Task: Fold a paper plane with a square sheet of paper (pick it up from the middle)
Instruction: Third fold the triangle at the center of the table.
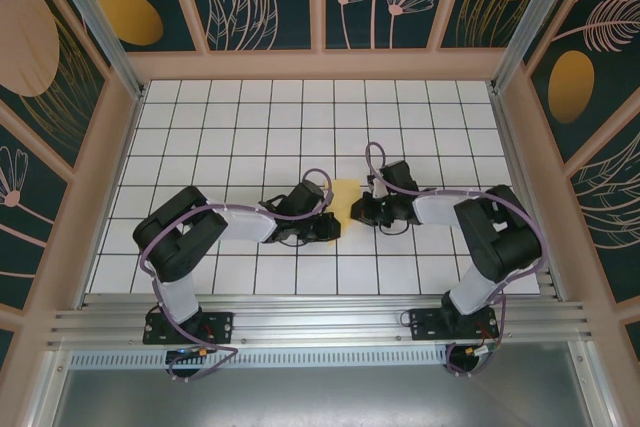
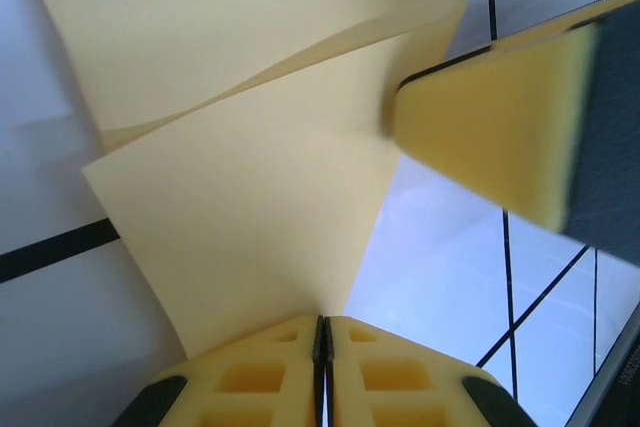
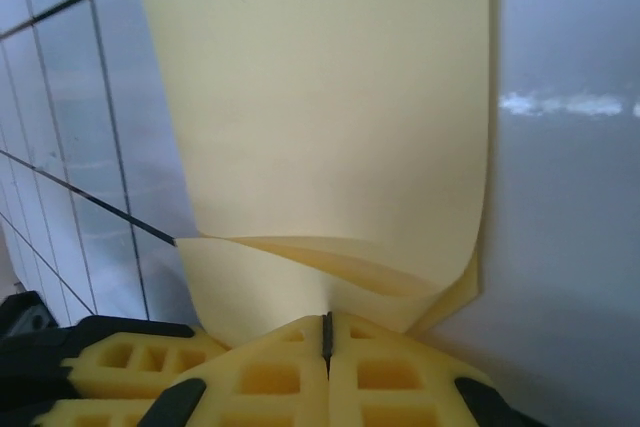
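- The thin yellow square sheet of paper [image 1: 346,195] is right in the middle of the white tiled table with dark grid lines [image 1: 250,117], squeezed in between the two black arms that meet there.
- The left gripper [image 2: 322,327] has its yellow fingers nearly closed on the near edge of the paper. The sheet comes straight out of the seam between them.
- On the other side, the right gripper [image 3: 326,325] is pinched flat on its own edge of the sheet, with no gap between the fingers.
- The paper isn't flat. From the left wrist you can see two layers, one lying over the other with a slanted crease line across.
- From the right wrist, the layer nearest the fingers curls up into a soft loop just above the pinch.
- One yellow pad with a black back, from the right gripper, sits just beside the paper's edge in the left wrist view.
- Can't tell whether the sheet touches the table or hangs just above it.
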### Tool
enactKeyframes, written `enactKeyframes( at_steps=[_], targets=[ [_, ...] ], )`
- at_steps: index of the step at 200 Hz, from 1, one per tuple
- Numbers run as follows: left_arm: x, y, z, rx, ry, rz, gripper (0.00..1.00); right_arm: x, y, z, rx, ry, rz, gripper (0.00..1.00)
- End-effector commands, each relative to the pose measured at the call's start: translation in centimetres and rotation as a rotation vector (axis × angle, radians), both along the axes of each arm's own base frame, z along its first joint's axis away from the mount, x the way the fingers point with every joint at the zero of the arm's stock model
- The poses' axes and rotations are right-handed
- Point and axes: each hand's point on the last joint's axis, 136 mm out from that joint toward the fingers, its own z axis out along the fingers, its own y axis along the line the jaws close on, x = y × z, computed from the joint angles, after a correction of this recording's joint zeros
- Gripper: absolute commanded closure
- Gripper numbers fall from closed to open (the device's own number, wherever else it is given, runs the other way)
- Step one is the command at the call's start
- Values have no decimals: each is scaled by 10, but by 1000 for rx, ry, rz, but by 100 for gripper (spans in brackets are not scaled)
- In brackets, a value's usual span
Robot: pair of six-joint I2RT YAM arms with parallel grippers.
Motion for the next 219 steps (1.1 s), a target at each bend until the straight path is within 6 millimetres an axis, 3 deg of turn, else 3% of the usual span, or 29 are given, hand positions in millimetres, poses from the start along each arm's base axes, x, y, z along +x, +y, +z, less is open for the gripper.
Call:
enactKeyframes(
  at_steps=[1,27,68,136,219],
  targets=[
    [-23,26,-38,121,80,-20,87,8,9,32,59,-67,4,94],
    [-23,26,-39,122,80,-23,87,-3,24,38,92,-70,54,94],
    [-22,26,-39,125,75,-21,88,-8,26,12,50,-23,31,95],
    [-29,37,-51,172,89,-29,90,5,-7,-27,-92,12,-63,95],
    [-35,46,-66,213,109,-33,96,29,-28,-28,-46,14,-134,94]
  ],
)
